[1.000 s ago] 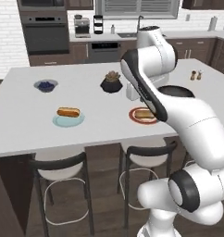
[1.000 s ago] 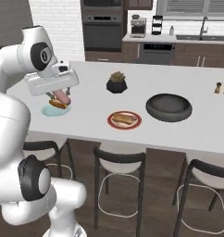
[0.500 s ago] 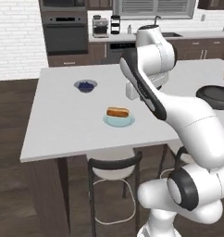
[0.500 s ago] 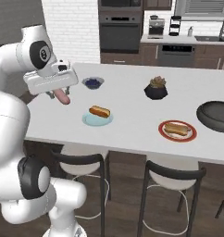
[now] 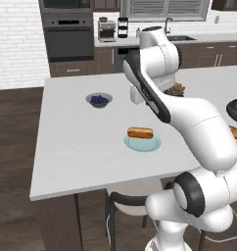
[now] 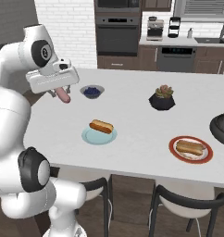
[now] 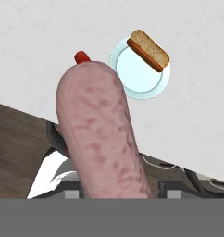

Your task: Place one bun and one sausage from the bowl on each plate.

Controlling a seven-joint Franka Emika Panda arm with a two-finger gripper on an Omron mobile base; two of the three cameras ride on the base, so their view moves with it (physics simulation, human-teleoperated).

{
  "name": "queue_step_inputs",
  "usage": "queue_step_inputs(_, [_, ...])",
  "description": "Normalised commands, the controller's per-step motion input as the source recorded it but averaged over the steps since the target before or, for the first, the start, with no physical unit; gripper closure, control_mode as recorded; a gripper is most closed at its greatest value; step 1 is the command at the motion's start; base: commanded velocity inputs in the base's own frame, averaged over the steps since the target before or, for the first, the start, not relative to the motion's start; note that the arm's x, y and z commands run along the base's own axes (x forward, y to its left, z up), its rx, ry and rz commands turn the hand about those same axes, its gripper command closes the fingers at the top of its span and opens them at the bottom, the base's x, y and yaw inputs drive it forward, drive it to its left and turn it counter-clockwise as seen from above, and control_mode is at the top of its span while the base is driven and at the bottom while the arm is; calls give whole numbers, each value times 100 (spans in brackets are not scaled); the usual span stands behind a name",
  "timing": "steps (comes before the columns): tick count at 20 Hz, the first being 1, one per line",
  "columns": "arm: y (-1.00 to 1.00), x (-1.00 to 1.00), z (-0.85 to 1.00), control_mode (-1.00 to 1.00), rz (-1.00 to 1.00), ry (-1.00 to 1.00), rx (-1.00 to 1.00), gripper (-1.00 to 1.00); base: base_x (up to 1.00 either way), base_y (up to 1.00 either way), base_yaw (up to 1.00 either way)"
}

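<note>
White island counter point(image 5: 81, 142), brick wall point(image 5: 17, 44) behind.

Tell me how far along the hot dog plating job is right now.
Done: the red-rimmed white plate appears to carry its bun and sausage, and the pale blue plate has its golden-brown bun. In hand: the gripper holds the pinkish sausage. Left: setting that sausage on the blue plate.

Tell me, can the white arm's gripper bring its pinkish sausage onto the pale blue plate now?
Probably yes. The gripper holds the pinkish sausage above the counter, apart from the pale blue plate; nothing stands between, and only the golden-brown bun lies there.
</note>
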Motion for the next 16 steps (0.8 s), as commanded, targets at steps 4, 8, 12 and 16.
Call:
queue_step_inputs(4, [0,64,-68,-100,-11,0,-11,100,0,0,0])
queue_step_inputs(8, [-6,59,-100,-100,-6,0,-10,100,0,0,0])
queue_step_inputs(12, [-30,30,-96,-100,0,0,0,100,0,0,0])
queue_step_inputs(16, [-55,18,-83,-100,0,-2,1,100,0,0,0])
